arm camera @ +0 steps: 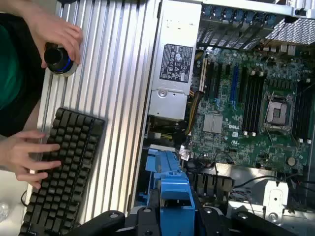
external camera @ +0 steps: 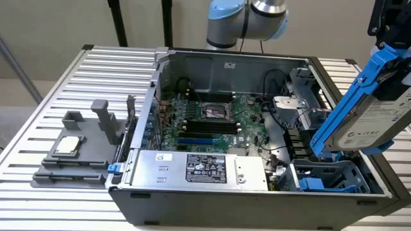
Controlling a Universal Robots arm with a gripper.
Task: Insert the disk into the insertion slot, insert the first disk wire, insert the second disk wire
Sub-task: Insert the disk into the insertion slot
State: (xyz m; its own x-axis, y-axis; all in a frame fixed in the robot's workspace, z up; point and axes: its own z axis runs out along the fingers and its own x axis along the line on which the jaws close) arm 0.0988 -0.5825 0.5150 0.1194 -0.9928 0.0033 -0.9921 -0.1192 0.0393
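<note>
Above the desk's near corner on the exterior view's right, the disk (external camera: 378,115) is hanging in the air, steeply tilted, with its white label facing outward and its blue carrier frame running along one long side. The jaws are clamping the carrier's upper end; in the wrist view black fingers (arm camera: 154,206) are pressing against both sides of the blue frame. The disk's lower end is hovering close over the insertion slot (external camera: 327,175); whether they are touching cannot be told. That slot is sitting in the near corner of the open computer case (external camera: 257,202), with blue clips showing inside it. The case is lying on the slatted desk (external camera: 115,67), taking up the middle. Inside it, the motherboard (external camera: 212,120) is lying flat, and the silver power-supply box (external camera: 199,168) is sitting along the near wall, beside the slot. Toward the desk's edge on the exterior view's left, a grey fixture (external camera: 67,179) is carrying a small square chip (external camera: 67,145). At the desk's edge in the wrist view, a person's hand (arm camera: 59,32) is gripping a round knob (arm camera: 58,61), and a second hand (arm camera: 24,157) is resting on a black keyboard (arm camera: 64,182).
</note>
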